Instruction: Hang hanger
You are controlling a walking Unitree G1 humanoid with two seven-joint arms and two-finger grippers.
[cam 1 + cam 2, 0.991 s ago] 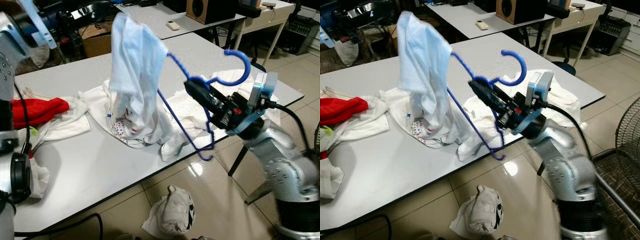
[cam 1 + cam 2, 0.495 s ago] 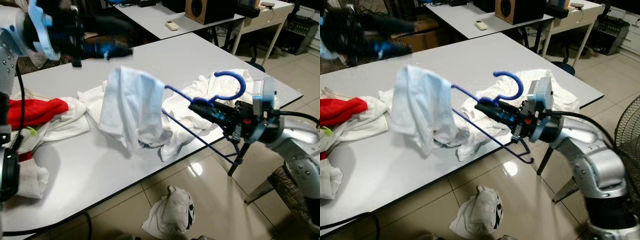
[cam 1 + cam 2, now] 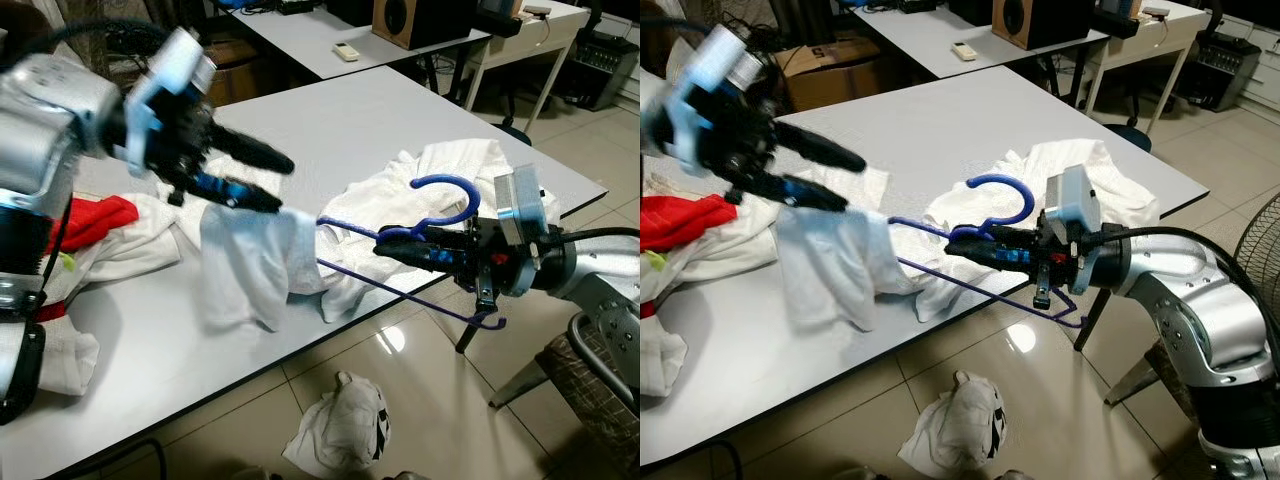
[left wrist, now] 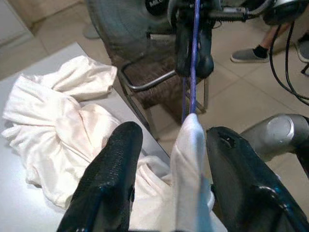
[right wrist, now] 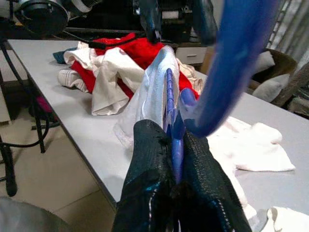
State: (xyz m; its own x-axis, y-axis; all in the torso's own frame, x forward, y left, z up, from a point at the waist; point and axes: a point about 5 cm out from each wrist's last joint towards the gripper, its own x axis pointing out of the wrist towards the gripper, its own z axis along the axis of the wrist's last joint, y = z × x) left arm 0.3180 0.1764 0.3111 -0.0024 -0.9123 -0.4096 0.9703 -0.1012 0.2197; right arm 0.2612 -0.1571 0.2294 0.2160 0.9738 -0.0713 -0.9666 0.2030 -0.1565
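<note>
Since a second ago the pale blue-white cloth garment (image 3: pixel 245 265) sagged to the grey table (image 3: pixel 400 110). Left gripper (image 3: pixel 270 185) is spread; right gripper (image 3: pixel 958 247) pinches the blue wire hanger (image 3: pixel 990 225) past the table's edge. Garment may slide off, barely threaded.

Red cloth (image 3: pixel 95 218) on grey table (image 3: pixel 330 110) — crumpled cloth (image 3: pixel 340 425) on floor.

Cluttered workroom: tables (image 3: pixel 330 110), speaker (image 3: pixel 405 20), cables.
</note>
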